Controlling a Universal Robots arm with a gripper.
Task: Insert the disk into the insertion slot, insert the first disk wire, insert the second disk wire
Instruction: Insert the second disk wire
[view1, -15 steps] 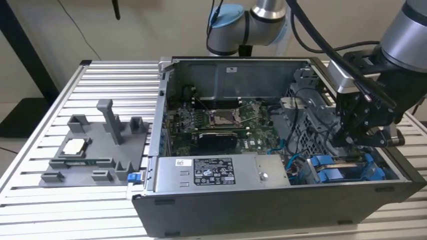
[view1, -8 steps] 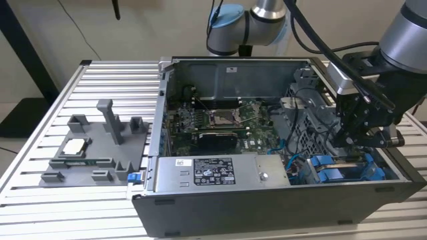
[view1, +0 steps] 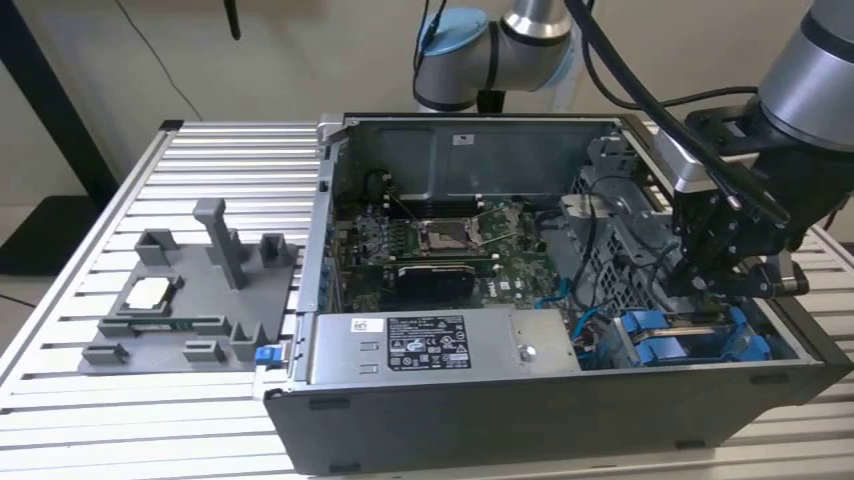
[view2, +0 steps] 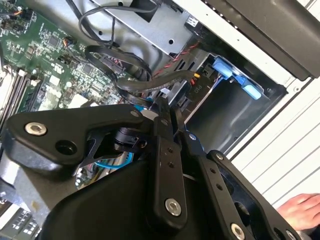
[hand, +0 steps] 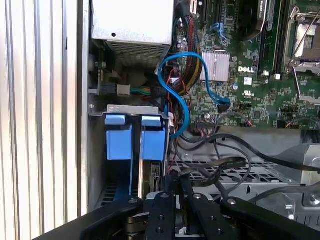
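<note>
The claw (view1: 727, 285) hangs low inside the open computer case (view1: 561, 420), at the drive cage in its corner, fingers drawn together on what looks like a dark flat wire (hand: 215, 167), though the contact is masked by the claw's own links. The disk (hand: 152, 177) in its blue carrier (hand: 135, 142) already sits in the insertion slot (hand: 127, 110), so I judge a wire step is in hand, calling for fine alignment to the disk's connector. That connector is hidden, and a person's hand (view2: 300, 207) is cut off at the frame edge.
</note>
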